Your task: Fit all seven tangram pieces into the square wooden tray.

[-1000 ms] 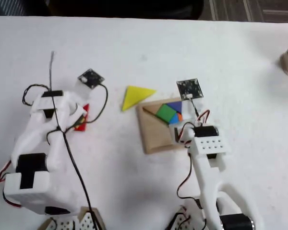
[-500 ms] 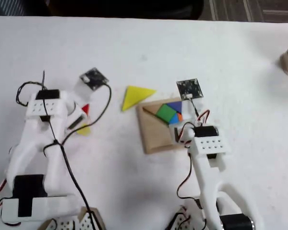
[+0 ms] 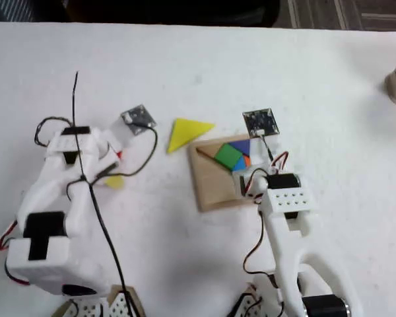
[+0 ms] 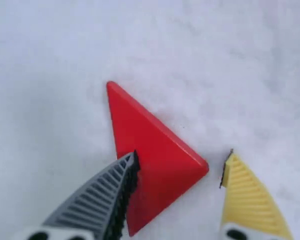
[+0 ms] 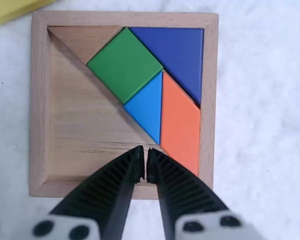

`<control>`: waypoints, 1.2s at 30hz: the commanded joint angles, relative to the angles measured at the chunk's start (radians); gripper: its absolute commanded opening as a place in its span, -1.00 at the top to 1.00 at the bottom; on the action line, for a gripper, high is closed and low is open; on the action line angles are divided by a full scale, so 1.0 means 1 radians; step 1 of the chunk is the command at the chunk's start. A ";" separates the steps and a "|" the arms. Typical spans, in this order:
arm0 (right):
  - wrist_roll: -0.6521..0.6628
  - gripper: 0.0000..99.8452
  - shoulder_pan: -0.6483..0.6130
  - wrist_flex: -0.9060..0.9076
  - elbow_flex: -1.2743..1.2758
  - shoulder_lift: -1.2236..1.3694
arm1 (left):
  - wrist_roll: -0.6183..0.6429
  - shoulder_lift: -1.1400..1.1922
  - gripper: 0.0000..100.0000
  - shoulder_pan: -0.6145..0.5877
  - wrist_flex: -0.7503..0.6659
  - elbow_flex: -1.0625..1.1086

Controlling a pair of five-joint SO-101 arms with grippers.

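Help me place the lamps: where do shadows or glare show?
High view: the white table is bright, with only soft, faint shadows. Left wrist view: the red triangle is evenly lit, no glare. Right wrist view: the tray is evenly lit, no glare on its pieces.

The square wooden tray (image 3: pixel 211 188) lies flat, slightly turned. A green square (image 5: pixel 125 62), dark blue triangle (image 5: pixel 177 50), light blue triangle (image 5: pixel 145 107) and orange parallelogram (image 5: pixel 180 120) sit packed edge to edge in its 1 o'clock corner. A yellow triangle (image 3: pixel 185 132) lies just beside its 11 o'clock corner. A red triangle (image 4: pixel 150 160) lies flat, well apart, at 9 o'clock.
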 commanded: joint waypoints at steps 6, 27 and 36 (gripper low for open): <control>0.011 0.96 0.008 -0.018 -0.015 -0.038 | -0.017 0.136 0.42 -0.064 0.080 -0.212; 0.011 0.96 0.008 -0.018 -0.015 -0.042 | -0.048 0.145 0.69 -0.125 0.031 -0.218; 0.011 0.96 0.008 -0.018 -0.015 -0.042 | -0.044 0.145 0.72 -0.143 -0.006 -0.219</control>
